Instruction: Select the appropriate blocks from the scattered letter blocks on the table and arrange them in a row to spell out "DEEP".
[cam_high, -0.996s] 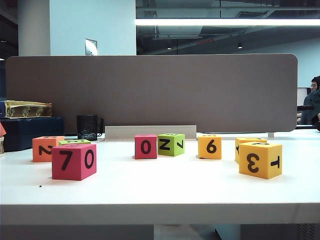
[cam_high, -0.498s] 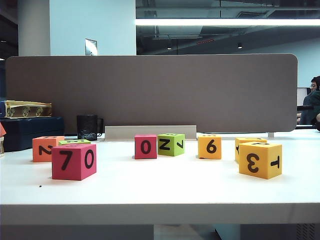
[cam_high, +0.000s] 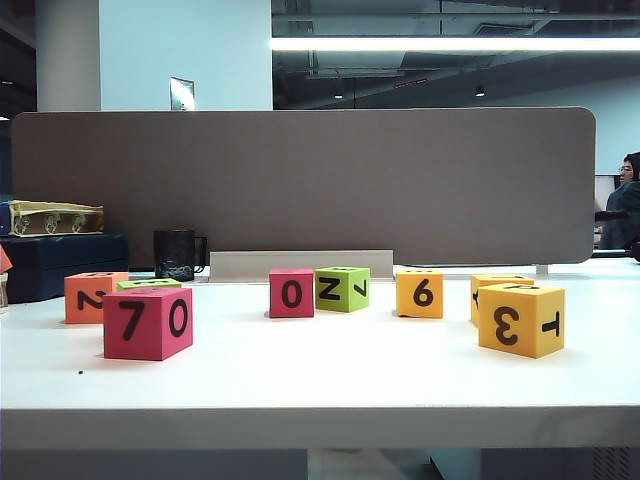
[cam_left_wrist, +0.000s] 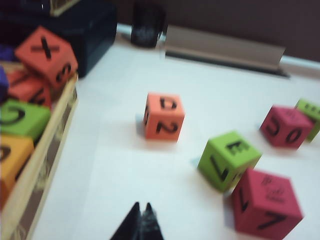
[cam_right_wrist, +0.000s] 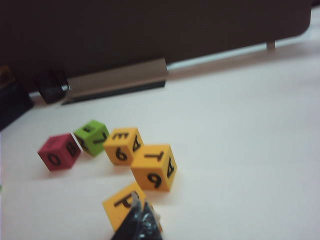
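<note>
On the table (cam_high: 320, 385), the "7 0" cube (cam_high: 148, 322) sits lower left, the "2" cube (cam_high: 92, 297) behind it. Mid-frame, the "0" cube (cam_high: 291, 293) touches the "Z" cube (cam_high: 342, 289); the "6" cube (cam_high: 419, 294) lies right, the "3 T" cube (cam_high: 520, 319) farther right.

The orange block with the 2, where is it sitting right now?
The orange block sits at the far left of the exterior view, behind the big red block, with a green block beside it.

Brown-grey partition panel (cam_high: 300, 185) behind desk; ceiling strip light (cam_high: 455, 44); pale wall (cam_high: 185, 55).
</note>
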